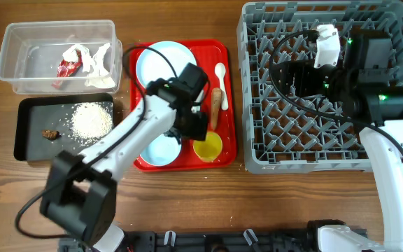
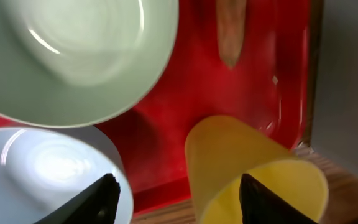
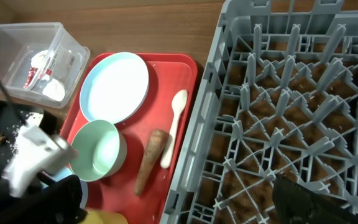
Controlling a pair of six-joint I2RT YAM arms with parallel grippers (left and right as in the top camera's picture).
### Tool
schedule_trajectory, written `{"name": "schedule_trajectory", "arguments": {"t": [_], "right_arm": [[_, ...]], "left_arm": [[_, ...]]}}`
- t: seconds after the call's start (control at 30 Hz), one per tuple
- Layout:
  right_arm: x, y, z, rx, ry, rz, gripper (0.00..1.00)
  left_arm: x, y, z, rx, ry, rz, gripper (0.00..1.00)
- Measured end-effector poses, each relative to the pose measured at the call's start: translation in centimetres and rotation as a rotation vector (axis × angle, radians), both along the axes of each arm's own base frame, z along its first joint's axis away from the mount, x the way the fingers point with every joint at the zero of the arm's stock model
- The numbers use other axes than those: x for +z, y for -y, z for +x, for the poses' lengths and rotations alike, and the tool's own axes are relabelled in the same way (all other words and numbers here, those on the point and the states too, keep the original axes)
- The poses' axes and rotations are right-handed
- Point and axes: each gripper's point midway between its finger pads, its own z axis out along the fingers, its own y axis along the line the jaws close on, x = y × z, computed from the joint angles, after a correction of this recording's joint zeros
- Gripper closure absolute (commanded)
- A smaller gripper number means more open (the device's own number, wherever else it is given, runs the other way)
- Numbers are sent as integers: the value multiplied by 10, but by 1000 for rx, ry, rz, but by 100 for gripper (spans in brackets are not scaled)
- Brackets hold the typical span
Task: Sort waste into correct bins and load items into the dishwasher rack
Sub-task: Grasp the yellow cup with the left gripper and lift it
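Sorting rig at work on the table: I have the left tool hanging low over the near end of the red serving tray. Its two black fingertips are spread apart and grip nothing. The yellow cup sits just to this tool's right and overlaps the right fingertip in the wrist view; I cannot tell whether they touch. A pale blue bowl sits just beside the left fingertip, and a light green bowl lies ahead of the tool, to its left. The carrot-like stick lies farther ahead on the bare red surface, apart from the cup.

Seen from overhead, the pale blue plate and the white spoon lie beyond the left tool at the tray's far end. Well to that tool's left, the clear tub holds the red wrapper and the crumpled white paper. Just nearer than the tub, the black tray holds the loose rice and the brown scrap.

The right tool hangs over the pegs of the grey dishwasher rack, well to the right of the left tool. Its fingers are wide apart with nothing between them.
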Motion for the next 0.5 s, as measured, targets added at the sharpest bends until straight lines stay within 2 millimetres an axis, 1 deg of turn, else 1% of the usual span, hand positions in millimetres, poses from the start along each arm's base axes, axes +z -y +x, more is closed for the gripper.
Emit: {"name": "schedule_trajectory", "arguments": {"t": [0.03, 0.1, 0.13, 0.33, 0.4, 0.43, 0.5], "right_arm": [[0, 0, 0, 0, 0, 0, 0], [0, 0, 0, 0, 0, 0, 0], [0, 0, 0, 0, 0, 0, 0], [0, 0, 0, -7, -5, 7, 0], [0, 0, 0, -22, -15, 22, 0], [0, -1, 0, -25, -19, 31, 0], [3, -5, -1, -12, -23, 61, 0]], "left_arm": [[-5, 4, -4, -15, -20, 2, 68], [-11, 11, -10, -37, -42, 0, 91], [-12, 12, -11, -45, -46, 0, 96], [-15, 19, -9, -53, -41, -20, 96], [-12, 18, -7, -26, -67, -66, 96], [-10, 18, -4, -9, -79, -96, 96], [0, 17, 10, 43, -95, -196, 96]]}}
